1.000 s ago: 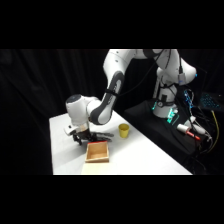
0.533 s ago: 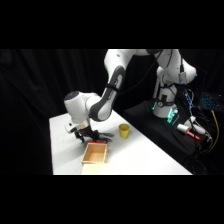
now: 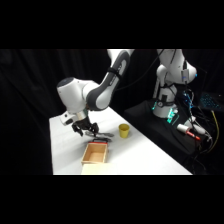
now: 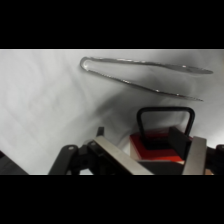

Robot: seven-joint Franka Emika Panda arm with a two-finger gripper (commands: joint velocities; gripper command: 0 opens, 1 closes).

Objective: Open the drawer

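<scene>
A white table [image 3: 145, 155] is set against a black backdrop, with electronics lit at the right. The drawer [image 3: 95, 154], a shallow light-wood tray with a red front panel, lies on the table near its front edge, its open box seen from above in the side view. The gripper [image 3: 89, 131] is raised above the drawer's red end. In the wrist view the black loop handle [image 4: 165, 120] is seen rising above the red panel [image 4: 156, 150], with the two fingers to either side of it and a gap between them; nothing is seen to be clamped. The drawer is judged already drawn out, its inside exposed; little is left beyond backing away. Part of a pale housing for the drawer can be made out at the table's near edge. Metal tongs [image 4: 145, 75] lie beyond the handle, and a yellow cup [image 3: 124, 131] stands near. The arm's middle is cut off above.
</scene>
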